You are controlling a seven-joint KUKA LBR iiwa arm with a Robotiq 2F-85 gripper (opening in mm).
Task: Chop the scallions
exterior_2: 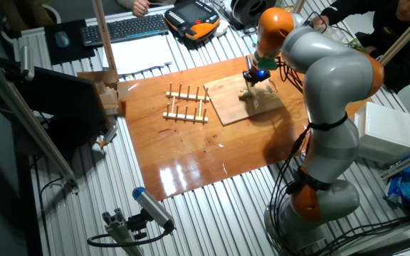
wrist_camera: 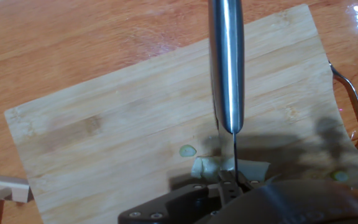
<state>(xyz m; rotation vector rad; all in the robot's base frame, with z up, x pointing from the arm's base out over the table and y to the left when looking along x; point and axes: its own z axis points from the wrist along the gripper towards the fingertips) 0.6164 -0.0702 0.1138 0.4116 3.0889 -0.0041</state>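
In the hand view a steel knife [wrist_camera: 227, 68] runs up the middle of the frame, edge down over the wooden board [wrist_camera: 117, 130]. My gripper [wrist_camera: 232, 182] is shut on the knife at the bottom of that view. Short pale scallion pieces [wrist_camera: 207, 167] lie on the board right under the blade, with a tiny cut bit [wrist_camera: 187, 150] to their left and another [wrist_camera: 339, 176] at the far right. In the fixed view the gripper [exterior_2: 253, 78] hovers over the board [exterior_2: 226, 103], above the pale scallion pieces [exterior_2: 247, 94].
A wooden slatted rack [exterior_2: 187, 104] lies left of the board on the brown tabletop [exterior_2: 191, 156]. A metal handle [wrist_camera: 348, 102] shows at the board's right edge. A keyboard [exterior_2: 127, 27] and a teach pendant [exterior_2: 194, 18] sit at the back. A person stands at the back right.
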